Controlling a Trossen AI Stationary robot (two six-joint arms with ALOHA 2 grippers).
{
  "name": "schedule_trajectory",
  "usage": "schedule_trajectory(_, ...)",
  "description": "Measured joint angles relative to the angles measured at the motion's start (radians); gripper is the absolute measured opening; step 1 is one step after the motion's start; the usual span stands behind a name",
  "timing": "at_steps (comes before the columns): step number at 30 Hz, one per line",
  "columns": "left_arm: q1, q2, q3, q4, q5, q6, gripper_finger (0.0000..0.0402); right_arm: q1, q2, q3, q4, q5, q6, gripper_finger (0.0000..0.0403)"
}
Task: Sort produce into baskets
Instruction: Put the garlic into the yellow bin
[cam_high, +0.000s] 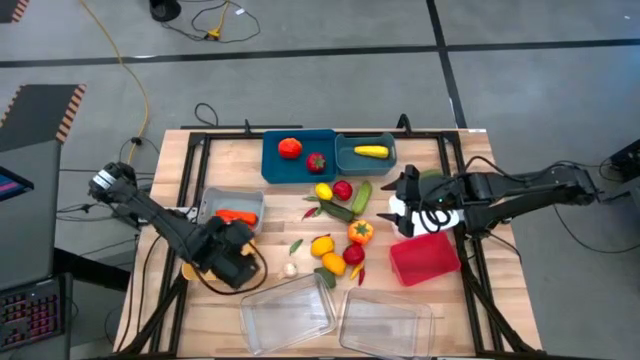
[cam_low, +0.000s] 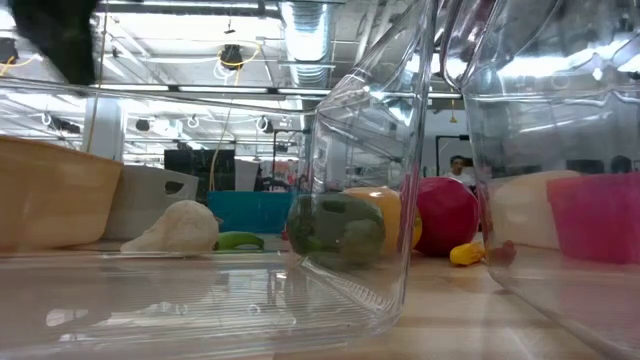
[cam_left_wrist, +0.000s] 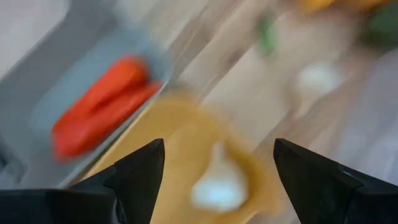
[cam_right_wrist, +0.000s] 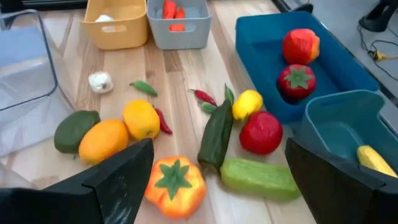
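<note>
From above, the left gripper is hovering over the tan-yellow bin beside the grey bin holding orange-red pieces, while the right gripper is hanging beside the magenta-red bin, near the loose produce lying mid-table. At table height, a white garlic and a green piece are sitting behind clear trays. The left wrist camera is showing its fingers spread apart above a white garlic bulb lying in the tan-yellow bin. The right wrist camera is showing its fingers spread wide, empty, over an orange pepper.
</note>
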Motion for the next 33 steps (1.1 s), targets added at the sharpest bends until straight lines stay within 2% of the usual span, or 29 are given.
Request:
schedule_trajectory(5,0.101,0.0,0.034,0.219,-0.067,0.216,0.0288,0.027,0.016,-0.023,0.023,-0.002,0.001,0.0393)
schedule_trajectory(10,0.229,0.013,0.035,0.434,0.006,0.338,0.0288,0.058,0.045,-0.024,0.051,-0.002,0.001,0.0393)
schedule_trajectory(19,0.388,0.118,0.035,0.486,0.196,0.449,0.0288,0.11,0.104,-0.024,0.066,-0.002,0.002,0.0393)
schedule_trajectory(26,0.405,0.262,0.034,0.492,0.322,0.561,0.0288,0.145,0.133,-0.024,0.075,-0.002,0.0,0.0393)
schedule_trajectory(33,0.394,0.351,0.034,0.496,0.453,0.572,0.0288,0.172,0.136,-0.024,0.089,-0.001,0.0,0.0393)
